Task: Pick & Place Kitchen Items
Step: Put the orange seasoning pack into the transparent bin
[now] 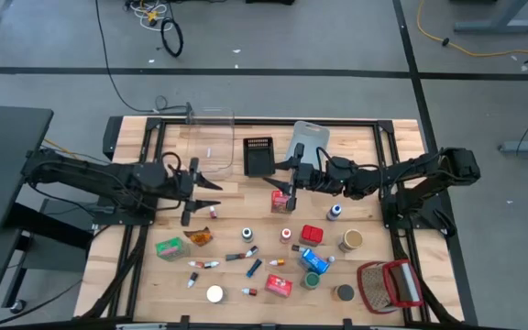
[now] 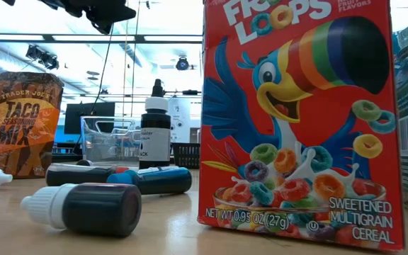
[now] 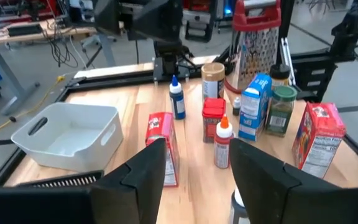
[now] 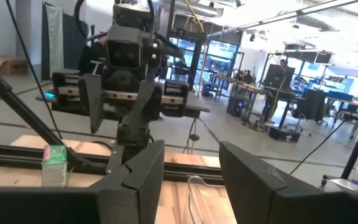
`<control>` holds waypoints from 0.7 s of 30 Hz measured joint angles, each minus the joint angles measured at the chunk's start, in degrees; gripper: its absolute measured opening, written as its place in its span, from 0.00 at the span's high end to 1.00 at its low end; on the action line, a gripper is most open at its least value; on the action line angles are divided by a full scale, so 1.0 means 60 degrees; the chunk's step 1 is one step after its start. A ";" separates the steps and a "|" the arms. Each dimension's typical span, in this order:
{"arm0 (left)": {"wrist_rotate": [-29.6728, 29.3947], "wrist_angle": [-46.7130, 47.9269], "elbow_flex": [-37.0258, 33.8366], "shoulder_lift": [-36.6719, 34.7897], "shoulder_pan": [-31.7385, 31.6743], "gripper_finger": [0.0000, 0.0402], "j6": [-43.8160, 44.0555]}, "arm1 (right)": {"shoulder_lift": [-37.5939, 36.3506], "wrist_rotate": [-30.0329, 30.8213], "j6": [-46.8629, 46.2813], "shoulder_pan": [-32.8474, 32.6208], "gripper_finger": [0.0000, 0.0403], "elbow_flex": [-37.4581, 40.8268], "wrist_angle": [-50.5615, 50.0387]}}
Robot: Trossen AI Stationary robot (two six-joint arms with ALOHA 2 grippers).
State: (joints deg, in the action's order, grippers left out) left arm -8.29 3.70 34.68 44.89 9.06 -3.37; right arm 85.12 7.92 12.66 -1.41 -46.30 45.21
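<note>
The kitchen items lie scattered over the table's near half: a green box [image 1: 168, 247], a taco seasoning packet [image 1: 200, 236], food-colouring tubes [image 1: 204, 264], a blue box [image 1: 314, 259], a red can [image 1: 312, 235] and a blue-capped bottle [image 1: 335, 212]. A small red box [image 1: 282, 202] stands upright near the table's middle. My left gripper [image 1: 207, 192] [image 3: 197, 165] hovers open left of centre, pointing at that red box [image 3: 163, 146]. My right gripper [image 1: 282, 181] [image 4: 191, 165] hovers open just beyond the red box, facing the left gripper. Neither holds anything.
A clear bin [image 1: 211, 137], a black bin [image 1: 259, 156] and a grey-blue bin [image 1: 310, 137] stand along the far side. The box grater with a red handle sits at the near right corner. In the low view a cereal box [image 2: 296, 120] stands close by.
</note>
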 joint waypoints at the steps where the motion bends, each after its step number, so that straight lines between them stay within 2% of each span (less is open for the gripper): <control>1: 0.0000 -0.0025 0.0000 0.0094 0.0000 0.54 0.0035 | 0.0000 0.0000 0.0009 0.0000 0.59 0.0000 0.0004; 10: 0.0099 0.0201 0.0004 0.0803 0.0000 0.54 0.0313 | 0.0000 -0.0004 0.0009 0.0000 0.59 0.0000 -0.0100; 16: 0.0021 0.2570 0.0653 0.0802 0.0000 0.54 0.1398 | 0.0000 -0.0004 0.0009 -0.0007 0.59 0.0000 -0.0290; 21: 0.0493 0.3946 0.1247 0.0829 0.0000 0.54 0.1957 | 0.0000 -0.0004 -0.0034 -0.0007 0.59 0.0000 -0.0430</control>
State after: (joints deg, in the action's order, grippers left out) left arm -5.33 27.38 42.16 49.87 9.06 8.37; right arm 85.12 7.90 12.45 -1.45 -46.30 42.63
